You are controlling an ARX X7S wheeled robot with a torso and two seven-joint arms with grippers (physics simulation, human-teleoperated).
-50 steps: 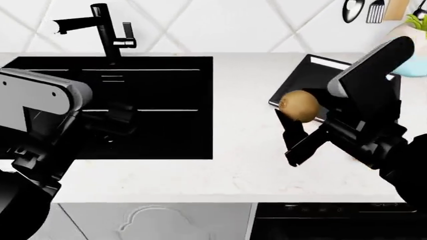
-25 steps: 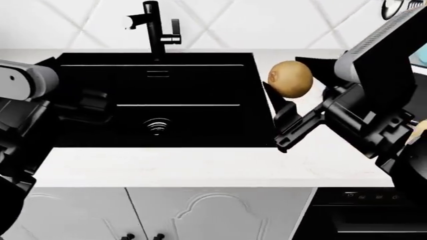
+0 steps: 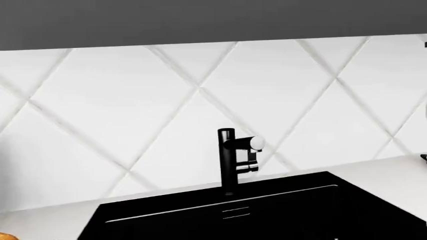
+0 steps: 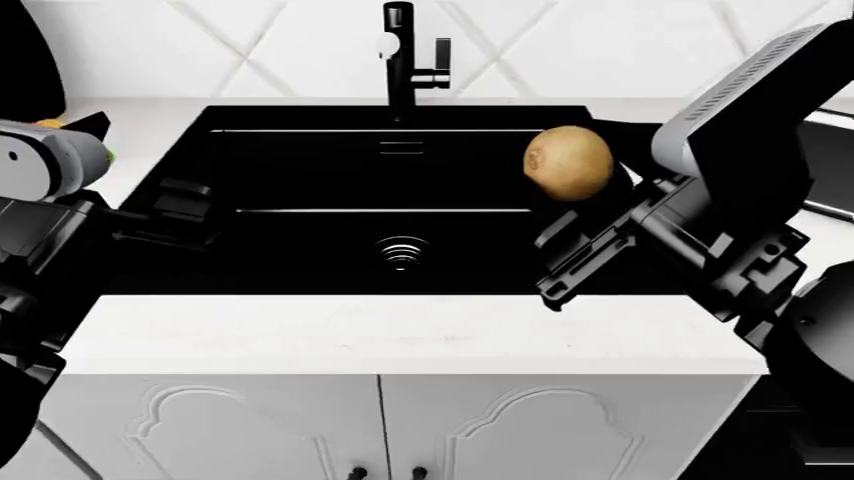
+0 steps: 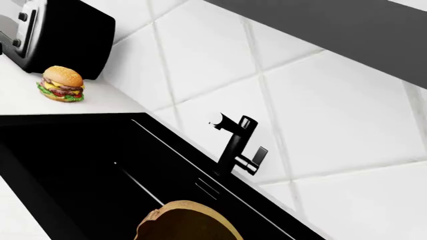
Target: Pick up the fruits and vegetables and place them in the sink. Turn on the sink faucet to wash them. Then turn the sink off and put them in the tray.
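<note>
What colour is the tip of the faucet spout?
Light grey-white, against the black faucet; the spout tip shows best in the left wrist view.

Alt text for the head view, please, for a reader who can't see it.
The right gripper holds an onion over the right side of a black sink, to the right of the drain. A black faucet stands on the sink's black back rim, and the left arm reaches in over the sink's left edge.

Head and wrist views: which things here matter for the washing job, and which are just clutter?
Job:
- golden-tan smooth onion, held by right gripper
- matte black rectangular sink
- tall black faucet

Clutter:
- sesame-bun hamburger
- black countertop appliance
</note>
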